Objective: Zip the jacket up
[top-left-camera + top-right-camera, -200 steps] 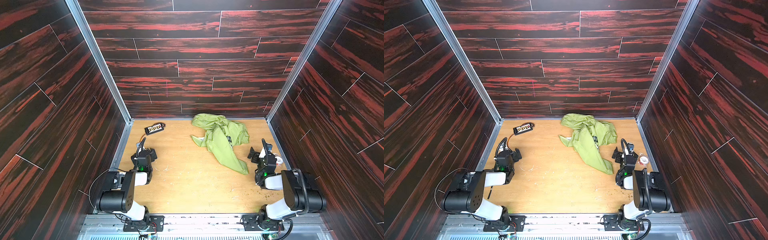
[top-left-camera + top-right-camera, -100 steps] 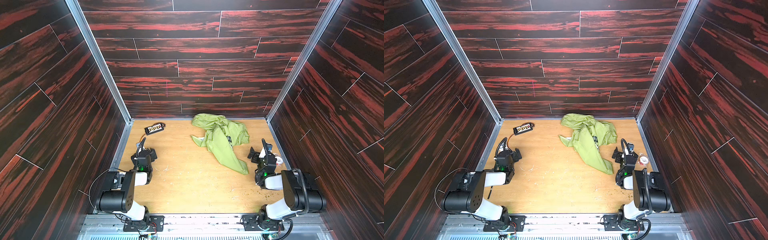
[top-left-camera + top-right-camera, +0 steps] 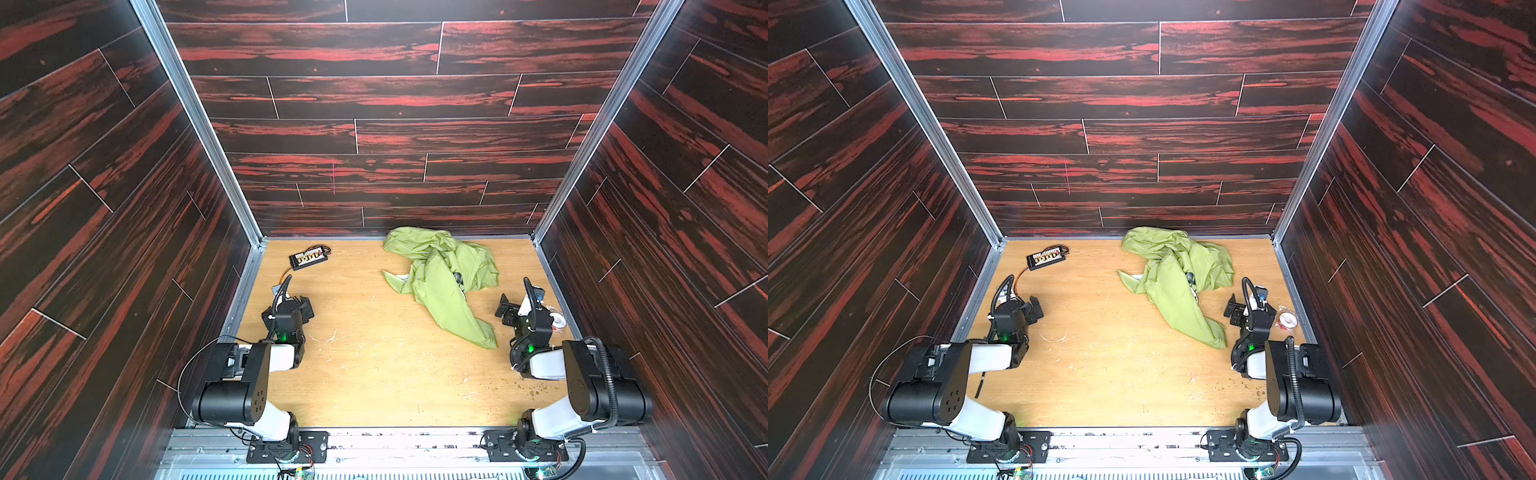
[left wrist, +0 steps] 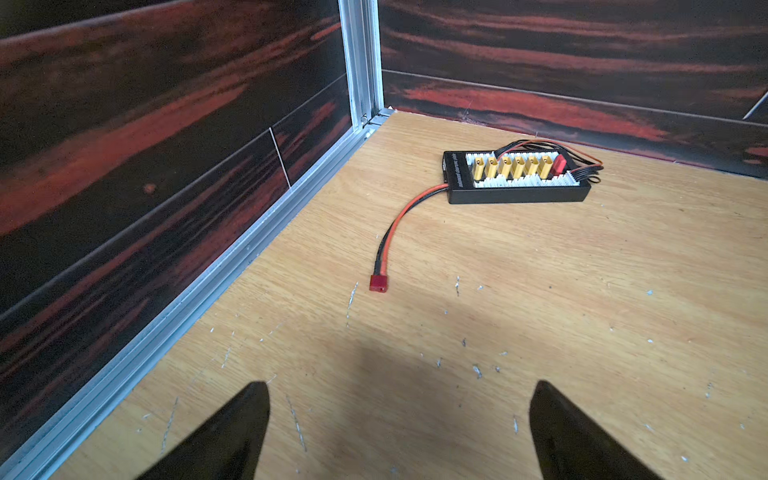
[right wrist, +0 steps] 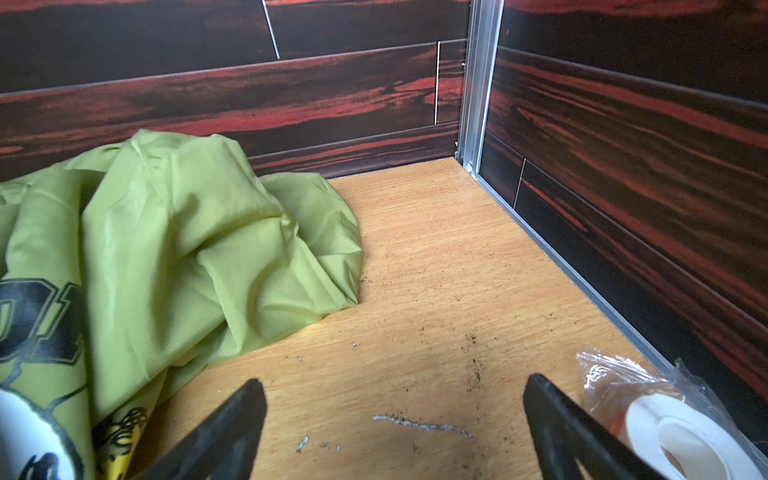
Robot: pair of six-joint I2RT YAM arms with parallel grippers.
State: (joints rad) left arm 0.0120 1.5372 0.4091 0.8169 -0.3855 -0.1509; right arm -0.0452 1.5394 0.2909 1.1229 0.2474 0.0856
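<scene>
Wooden tabletop (image 3: 374,374) walled by dark red panels (image 3: 374,95), green jacket (image 3: 440,286) seen crumpled right of centre, left gripper (image 4: 400,384) and right gripper (image 5: 395,378) spread wide, empty.

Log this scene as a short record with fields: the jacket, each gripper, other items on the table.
jacket: lime green, crumpled in a heap right of centre on the table; held by neither gripper
jacket front: hidden in the folds; cannot tell if zipped
left gripper: open, empty, low over the table's left side
right gripper: open, empty, beside the jacket, not touching it
other items: connector board at far left; wrapped tape roll at the table's right edge
</scene>
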